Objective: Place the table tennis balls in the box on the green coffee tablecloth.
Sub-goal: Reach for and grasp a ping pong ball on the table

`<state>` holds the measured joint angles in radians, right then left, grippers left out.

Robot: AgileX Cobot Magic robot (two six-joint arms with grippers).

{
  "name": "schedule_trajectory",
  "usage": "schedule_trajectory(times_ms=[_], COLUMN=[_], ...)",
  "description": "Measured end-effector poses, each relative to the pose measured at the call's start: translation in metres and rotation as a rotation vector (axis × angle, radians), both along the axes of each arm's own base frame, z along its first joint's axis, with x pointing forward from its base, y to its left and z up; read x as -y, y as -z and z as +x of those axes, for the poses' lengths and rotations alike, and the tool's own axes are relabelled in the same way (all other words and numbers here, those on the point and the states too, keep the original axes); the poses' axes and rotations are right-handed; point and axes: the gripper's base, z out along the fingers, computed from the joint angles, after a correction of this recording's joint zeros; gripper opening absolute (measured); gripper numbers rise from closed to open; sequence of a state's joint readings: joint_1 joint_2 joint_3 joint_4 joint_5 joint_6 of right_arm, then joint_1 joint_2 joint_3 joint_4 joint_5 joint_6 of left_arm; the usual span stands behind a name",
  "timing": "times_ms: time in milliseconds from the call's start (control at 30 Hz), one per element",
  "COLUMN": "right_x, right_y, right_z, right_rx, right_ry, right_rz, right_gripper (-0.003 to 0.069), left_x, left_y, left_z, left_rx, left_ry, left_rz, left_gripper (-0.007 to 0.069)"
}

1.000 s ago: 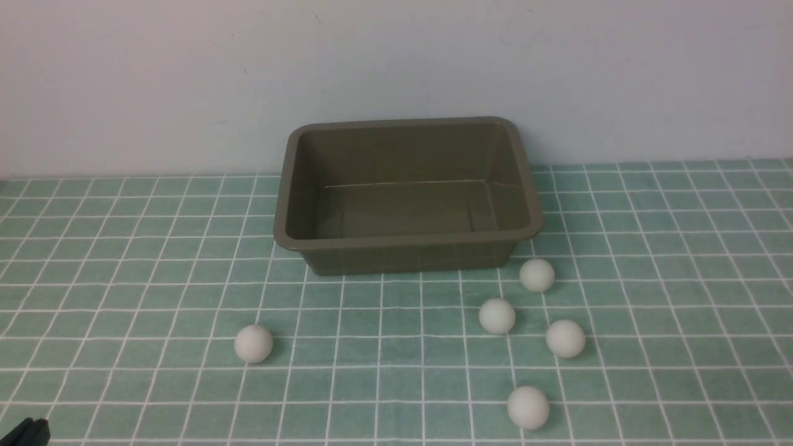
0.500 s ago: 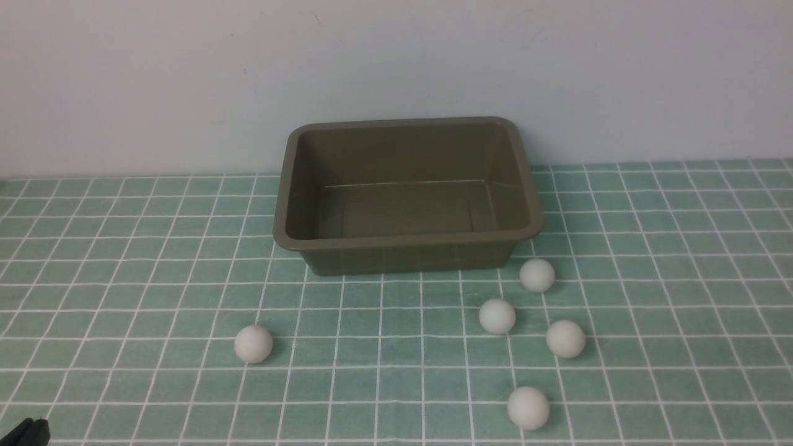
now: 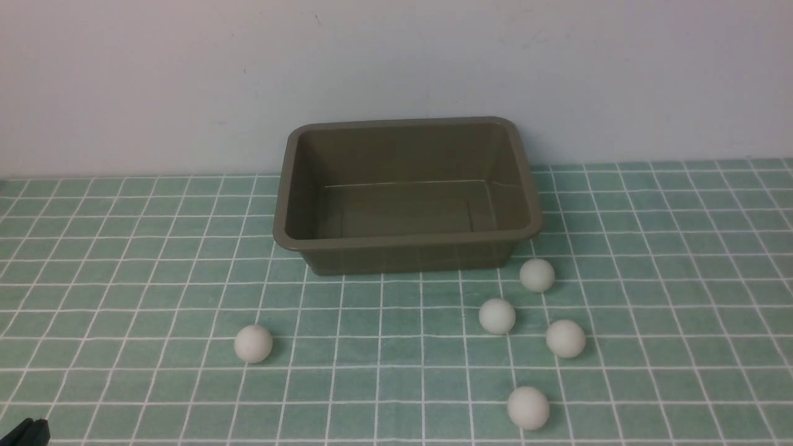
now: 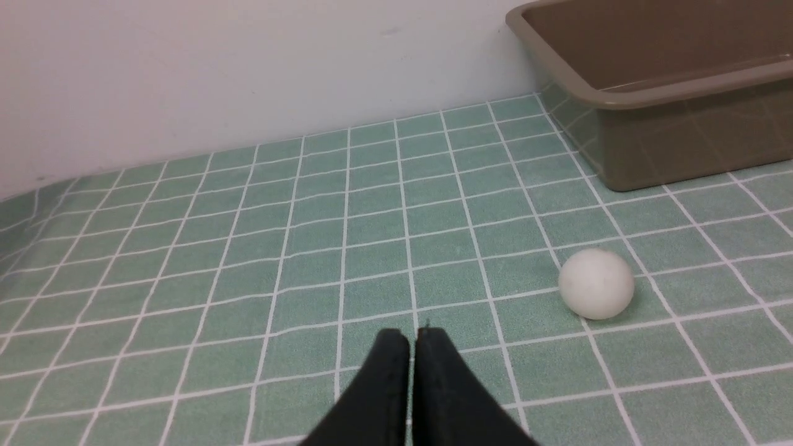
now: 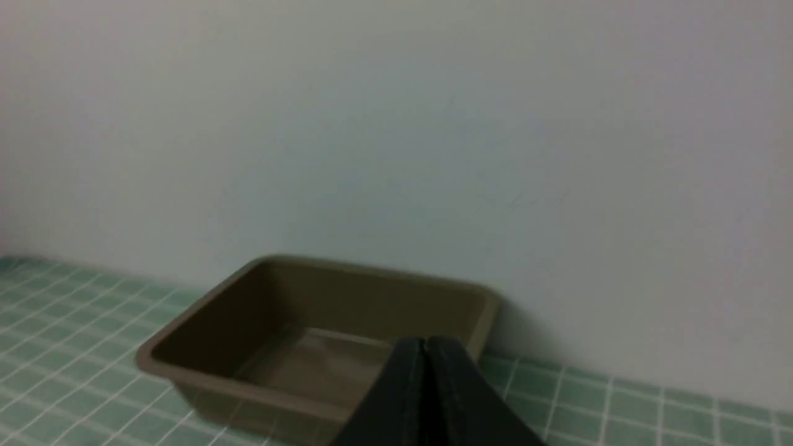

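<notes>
Plainly, matte balls (image 3: 497,316) dot gridded cloth (image 3: 124,260) beside a round-cornered box (image 3: 406,257).

The left gripper (image 4: 412,337) has two matte black fingers (image 4: 387,390), broad at the base and tapering to rounded tips, with a tiny thin pin (image 4: 427,323) standing at one tip. The right gripper (image 5: 425,342) shows the same plain black, wedge-shaped pair, slightly blurred. In the front view only a small black piece (image 3: 26,432) of the robot shows.
</notes>
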<state>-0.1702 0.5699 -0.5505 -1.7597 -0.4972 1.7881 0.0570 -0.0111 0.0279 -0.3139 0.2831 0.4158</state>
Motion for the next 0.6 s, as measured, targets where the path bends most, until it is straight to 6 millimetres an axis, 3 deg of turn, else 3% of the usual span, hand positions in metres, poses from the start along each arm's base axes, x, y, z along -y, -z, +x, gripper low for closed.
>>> schedule_trajectory(times_ms=[133, 233, 300, 367, 433, 533, 600], right_x=[0.002, 0.008, 0.018, 0.031, 0.056, 0.082, 0.105], right_y=[-0.017, -0.048, -0.080, -0.101, -0.124, -0.126, -0.112], right_z=[0.036, 0.058, 0.072, 0.081, 0.089, 0.090, 0.085], right_rx=[-0.067, -0.010, 0.105, 0.194, 0.292, 0.276, 0.103], right_ry=[-0.059, -0.027, 0.076, 0.205, 0.484, 0.768, 1.018], right_rz=[0.010, 0.034, -0.027, -0.124, -0.303, -0.387, -0.282], right_gripper=[-0.0018, -0.0018, -0.0018, -0.0018, -0.0018, -0.0018, -0.0018], left_x=[0.000, 0.000, 0.000, 0.000, 0.000, 0.000, 0.000], left_y=[0.000, 0.000, 0.000, 0.000, 0.000, 0.000, 0.000], left_z=[0.000, 0.000, 0.000, 0.000, 0.000, 0.000, 0.000], left_rx=[0.000, 0.000, 0.000, 0.000, 0.000, 0.000, 0.000], left_ry=[0.000, 0.000, 0.000, 0.000, 0.000, 0.000, 0.000], left_rz=[0.000, 0.000, 0.000, 0.000, 0.000, 0.000, 0.000], left_gripper=[-0.0004, -0.0004, -0.0004, -0.0004, -0.0004, -0.0004, -0.0004])
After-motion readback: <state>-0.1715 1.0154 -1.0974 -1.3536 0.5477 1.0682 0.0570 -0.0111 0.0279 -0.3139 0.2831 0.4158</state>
